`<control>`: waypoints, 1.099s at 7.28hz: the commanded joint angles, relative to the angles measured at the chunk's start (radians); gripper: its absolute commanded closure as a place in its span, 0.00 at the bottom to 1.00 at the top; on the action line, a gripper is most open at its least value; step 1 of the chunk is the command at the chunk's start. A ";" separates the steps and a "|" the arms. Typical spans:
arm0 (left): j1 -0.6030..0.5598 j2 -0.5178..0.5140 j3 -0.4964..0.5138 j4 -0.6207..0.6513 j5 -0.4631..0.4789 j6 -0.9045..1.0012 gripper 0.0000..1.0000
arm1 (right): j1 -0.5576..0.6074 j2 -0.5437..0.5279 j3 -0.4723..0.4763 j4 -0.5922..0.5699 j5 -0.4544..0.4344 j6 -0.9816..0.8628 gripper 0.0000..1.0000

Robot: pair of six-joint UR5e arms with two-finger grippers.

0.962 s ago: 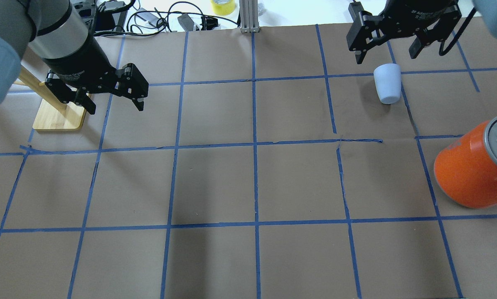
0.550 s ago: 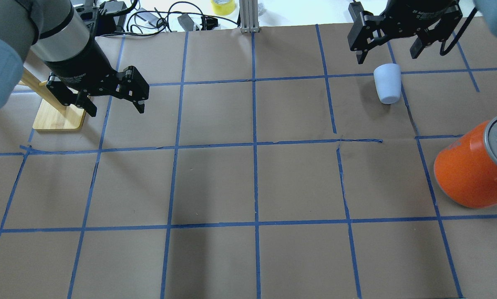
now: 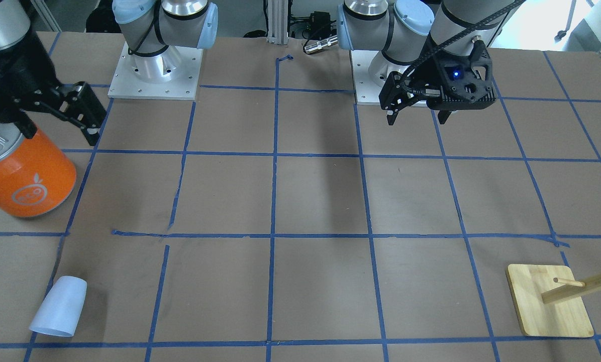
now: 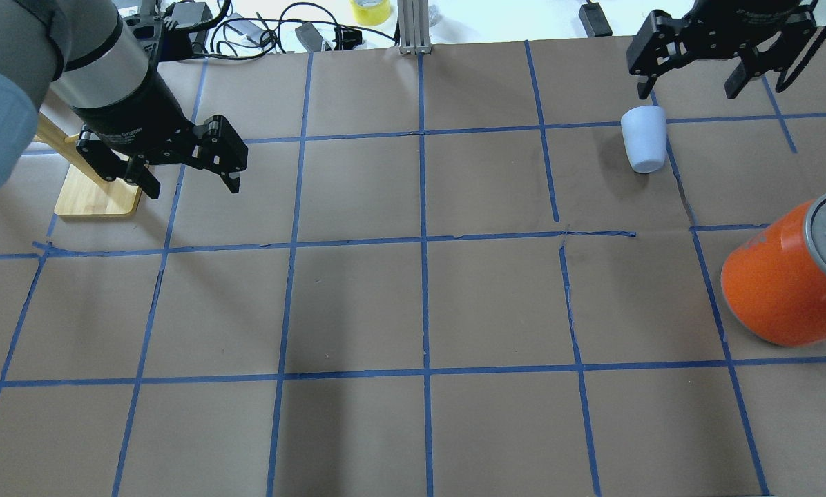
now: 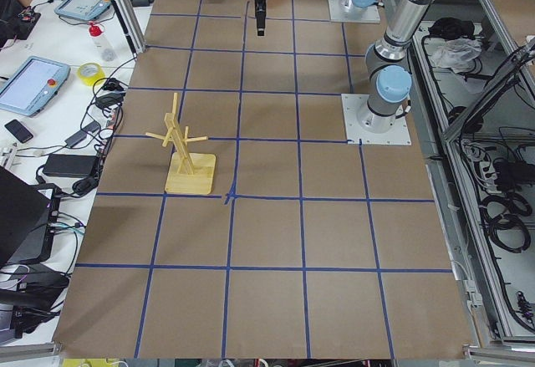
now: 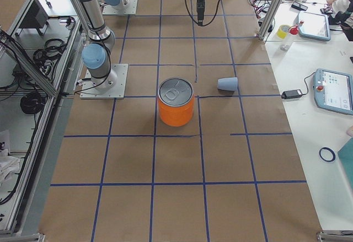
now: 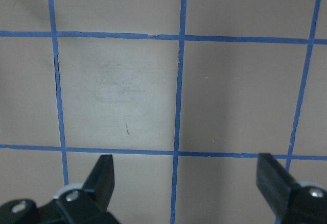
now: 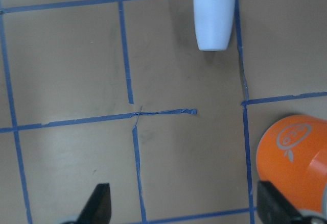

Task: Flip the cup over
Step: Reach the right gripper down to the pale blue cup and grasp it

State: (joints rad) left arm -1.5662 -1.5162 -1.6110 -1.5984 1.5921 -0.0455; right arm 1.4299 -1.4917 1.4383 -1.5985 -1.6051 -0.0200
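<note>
Lying on its side at the far right of the table (image 4: 496,304), the cup (image 4: 644,138) points its wide mouth away from the robot. The right gripper (image 4: 686,90) hovers raised and near, jaws spread wide. The left gripper (image 4: 192,188), also spread, is well apart.

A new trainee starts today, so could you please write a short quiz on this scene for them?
1. True or false: the cup stands upright.
2. The right gripper is: A shut on the cup, B shut empty, C open.
3. Fill in: the wooden stand is on the ____ gripper's side of the table.
Key: 1 false, it lies on its side; 2 C; 3 left gripper.
</note>
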 commanded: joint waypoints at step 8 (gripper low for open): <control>0.000 0.001 -0.014 -0.003 0.054 0.010 0.00 | -0.132 0.502 -0.016 -0.581 0.071 -0.003 0.00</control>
State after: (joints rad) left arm -1.5662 -1.5147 -1.6241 -1.6017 1.6417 -0.0378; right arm 1.2969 -1.0023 1.4249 -2.1757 -1.5620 -0.0174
